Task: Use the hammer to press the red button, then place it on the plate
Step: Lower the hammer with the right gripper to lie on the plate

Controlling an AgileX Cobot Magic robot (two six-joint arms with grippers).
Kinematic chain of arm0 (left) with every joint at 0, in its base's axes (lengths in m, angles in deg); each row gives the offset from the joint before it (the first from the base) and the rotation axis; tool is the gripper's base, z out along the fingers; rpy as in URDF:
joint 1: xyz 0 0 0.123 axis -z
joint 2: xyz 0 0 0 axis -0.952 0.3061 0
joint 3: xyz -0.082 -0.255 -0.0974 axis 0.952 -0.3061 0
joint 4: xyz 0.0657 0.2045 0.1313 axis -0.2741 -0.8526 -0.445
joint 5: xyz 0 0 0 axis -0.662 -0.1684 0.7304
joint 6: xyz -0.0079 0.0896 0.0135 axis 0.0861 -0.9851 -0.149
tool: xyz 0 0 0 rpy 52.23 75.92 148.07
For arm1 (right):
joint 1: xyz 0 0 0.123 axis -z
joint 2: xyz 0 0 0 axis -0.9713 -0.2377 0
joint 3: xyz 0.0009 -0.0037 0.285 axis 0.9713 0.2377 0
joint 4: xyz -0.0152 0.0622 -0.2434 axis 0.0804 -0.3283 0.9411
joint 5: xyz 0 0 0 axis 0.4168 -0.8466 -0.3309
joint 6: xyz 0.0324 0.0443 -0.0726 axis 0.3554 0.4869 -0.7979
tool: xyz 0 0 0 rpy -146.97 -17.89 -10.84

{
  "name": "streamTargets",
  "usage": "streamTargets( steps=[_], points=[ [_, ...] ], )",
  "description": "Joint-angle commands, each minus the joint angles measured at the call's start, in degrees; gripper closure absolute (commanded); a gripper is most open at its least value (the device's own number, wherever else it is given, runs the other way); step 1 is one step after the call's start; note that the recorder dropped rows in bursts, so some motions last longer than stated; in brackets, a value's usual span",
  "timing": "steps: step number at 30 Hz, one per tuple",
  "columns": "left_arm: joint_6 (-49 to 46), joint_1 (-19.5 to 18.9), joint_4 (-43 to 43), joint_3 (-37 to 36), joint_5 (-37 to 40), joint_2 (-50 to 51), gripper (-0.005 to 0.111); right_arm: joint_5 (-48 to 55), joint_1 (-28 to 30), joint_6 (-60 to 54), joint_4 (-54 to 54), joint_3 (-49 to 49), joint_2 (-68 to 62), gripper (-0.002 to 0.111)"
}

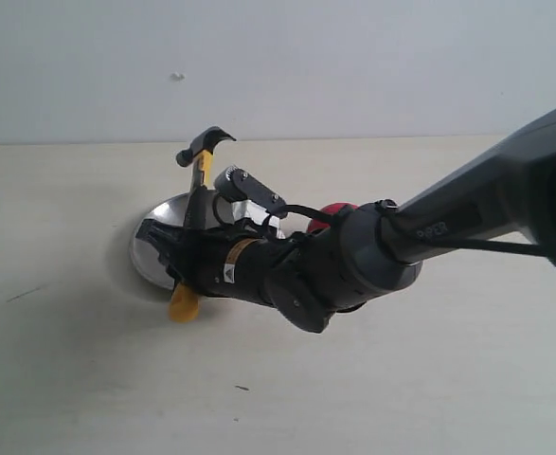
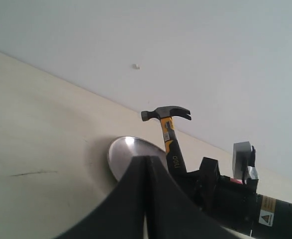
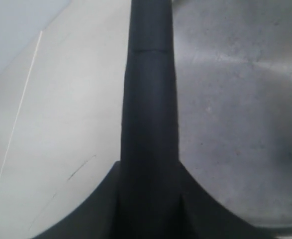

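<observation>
My right gripper (image 1: 185, 254) reaches across to the left and is shut on the black handle of the hammer (image 1: 202, 171). The hammer stands nearly upright over the silver plate (image 1: 151, 252), dark head up and yellow looped end low at the plate's near rim. In the right wrist view the hammer handle (image 3: 148, 94) runs out from between the fingers of the right gripper (image 3: 148, 199), with the plate (image 3: 235, 124) beside it. The red button (image 1: 333, 210) peeks out behind the right arm. My left gripper (image 2: 146, 167) is shut on nothing and faces the plate (image 2: 122, 153) and hammer (image 2: 170, 137).
A pale wooden tabletop (image 1: 88, 379) runs back to a plain light wall (image 1: 353, 57). The right arm's long dark forearm (image 1: 467, 213) stretches diagonally over the table's right half. A faint dark scratch (image 1: 22, 294) marks the tabletop at the left.
</observation>
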Motion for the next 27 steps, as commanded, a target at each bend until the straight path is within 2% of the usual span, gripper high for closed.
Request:
streamTargets(
  steps=[1,27],
  points=[
    [-0.1,0.4,0.0,0.0,0.0,-0.1,0.107,-2.2,0.3,-1.1,1.9,-2.8,-0.1,0.108],
    [-0.1,0.8,0.0,0.0,0.0,-0.1,0.107,2.6,0.5,-4.0,1.9,-4.4,-0.2,0.108]
  ],
)
